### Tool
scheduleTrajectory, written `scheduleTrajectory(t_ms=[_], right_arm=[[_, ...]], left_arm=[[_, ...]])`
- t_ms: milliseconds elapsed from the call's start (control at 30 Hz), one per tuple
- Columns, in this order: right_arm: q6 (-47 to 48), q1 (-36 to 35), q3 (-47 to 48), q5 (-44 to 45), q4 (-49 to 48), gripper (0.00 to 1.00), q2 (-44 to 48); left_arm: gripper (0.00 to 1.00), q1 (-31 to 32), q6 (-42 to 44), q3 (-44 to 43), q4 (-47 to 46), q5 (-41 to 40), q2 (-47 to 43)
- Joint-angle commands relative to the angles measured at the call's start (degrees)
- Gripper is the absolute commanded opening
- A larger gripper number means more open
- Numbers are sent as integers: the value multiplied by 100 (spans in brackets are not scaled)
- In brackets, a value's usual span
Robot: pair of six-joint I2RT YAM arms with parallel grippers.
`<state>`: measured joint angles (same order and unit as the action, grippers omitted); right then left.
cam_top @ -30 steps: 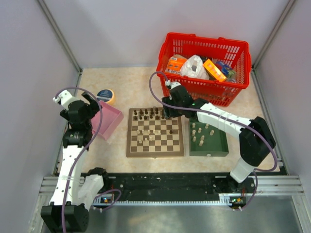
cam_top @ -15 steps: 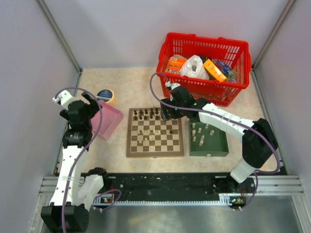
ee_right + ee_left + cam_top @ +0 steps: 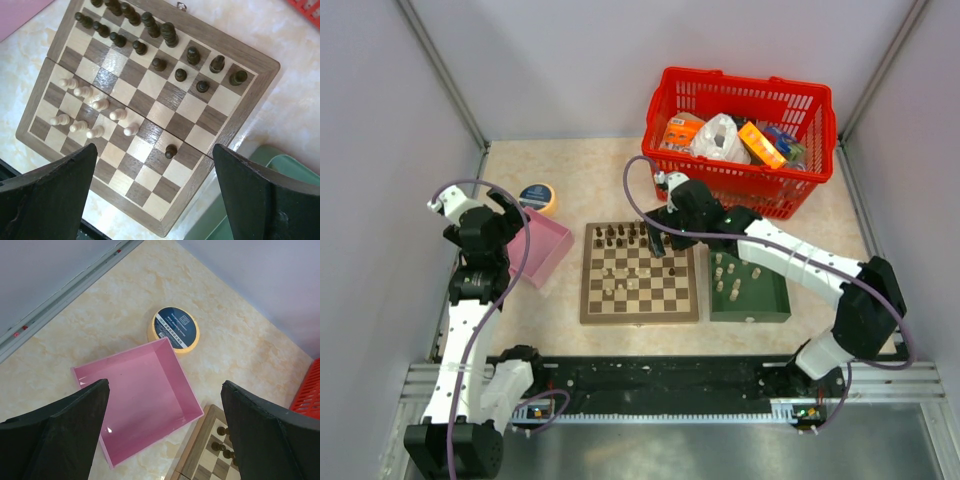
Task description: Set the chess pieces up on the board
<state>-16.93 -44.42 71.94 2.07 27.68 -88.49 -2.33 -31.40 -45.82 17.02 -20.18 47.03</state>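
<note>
Wooden chessboard [image 3: 640, 272] lies between pink box [image 3: 545, 250] and green tray [image 3: 760, 300], with dark pieces [image 3: 169, 33] on its far rows, cream pieces [image 3: 100, 104] nearer. Right pincer [image 3: 656, 242] hangs wide and empty above it; left pincer [image 3: 165, 387] is wide too, near the box.

The board [image 3: 150, 145] lies flat on the worktop [image 3: 590, 170] straight below the right jaws and fills the gap between them. Ahead of those jaws, chess pieces [image 3: 150, 25] stand mostly in two rows along the board's far edge. A second cluster [image 3: 92, 107] stands nearer, toward the finger [image 3: 45, 200] at the left of the wrist view. A lone piece [image 3: 171, 151] stands apart, toward the other finger. Outside that finger the tray [image 3: 285, 167] lies just beside the board, with more pieces [image 3: 733, 280] in it. The basket [image 3: 790, 195] sits beyond the right jaws, behind the tray. Below the left jaws lies the box [image 3: 140, 390]. The tape roll [image 3: 175, 330] lies just beyond it, and a corner of the board lies to those jaws' right.
</note>
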Motion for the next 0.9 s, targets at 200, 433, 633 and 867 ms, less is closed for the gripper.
scheduleTrajectory(t_ms=[200,433,633,867], right_arm=[[287,-268,-556,593,-727,99,1077],[-82,-260,-261,461,-493,99,905],[-425,-260,31,479,-289,99,719],[-460,-260,-312,-39,-633,99,728]], left_arm=[[99,-13,-121,38,-304,14,-36],[99,-13,-182,100,-357,94,-44],[99,-22,-182,109,-366,111,-53],[99,-13,-183,126,-322,94,-132]])
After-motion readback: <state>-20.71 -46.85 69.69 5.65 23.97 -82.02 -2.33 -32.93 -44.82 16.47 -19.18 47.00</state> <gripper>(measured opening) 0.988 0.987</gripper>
